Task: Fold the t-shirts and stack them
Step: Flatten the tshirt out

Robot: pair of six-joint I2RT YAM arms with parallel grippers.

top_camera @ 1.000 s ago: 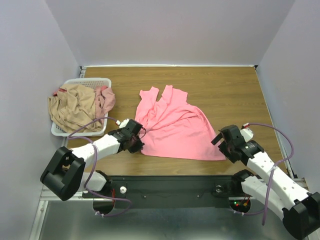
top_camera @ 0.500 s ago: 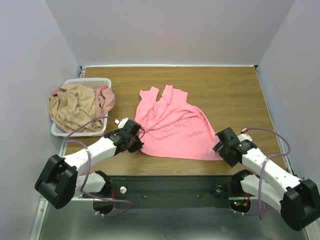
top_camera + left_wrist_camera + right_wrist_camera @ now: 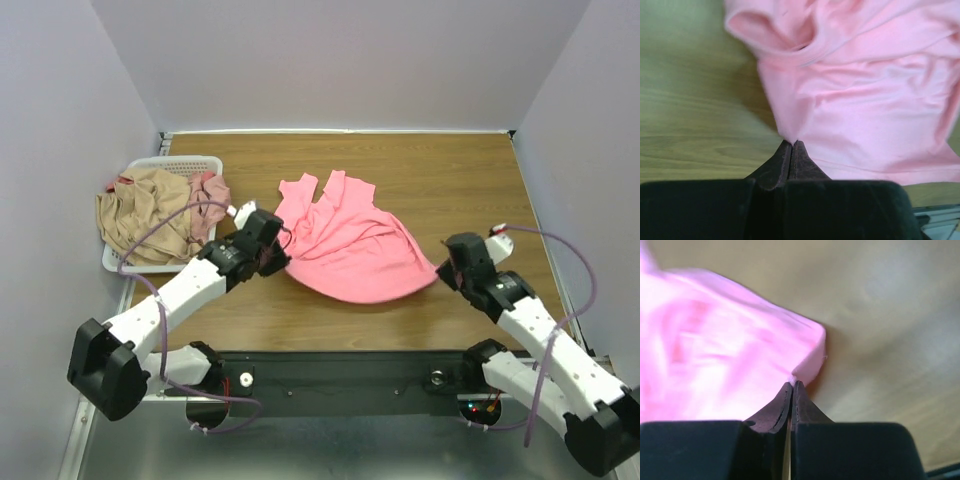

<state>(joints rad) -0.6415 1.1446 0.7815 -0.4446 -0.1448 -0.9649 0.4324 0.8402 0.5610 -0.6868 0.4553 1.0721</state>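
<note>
Brown wooden table [image 3: 460, 180], walled in pale lilac, filled the overhead view. At its centre lay the salmon-pink t-shirt [image 3: 350, 255], rumpled, its near hem sagging between two corners. At ten o'clock a white basket [image 3: 185, 162] held the tan-beige t-shirt [image 3: 145, 215] and the dusty pink t-shirt [image 3: 212, 195]. The left gripper [image 3: 792, 146] pinched the hem corner at eight o'clock, and the right gripper [image 3: 793, 385] pinched the corner at four o'clock. Both were pressed tight on cloth. Each bite looked thin, so uneven pulling could slip a corner free or skew the fold.
</note>
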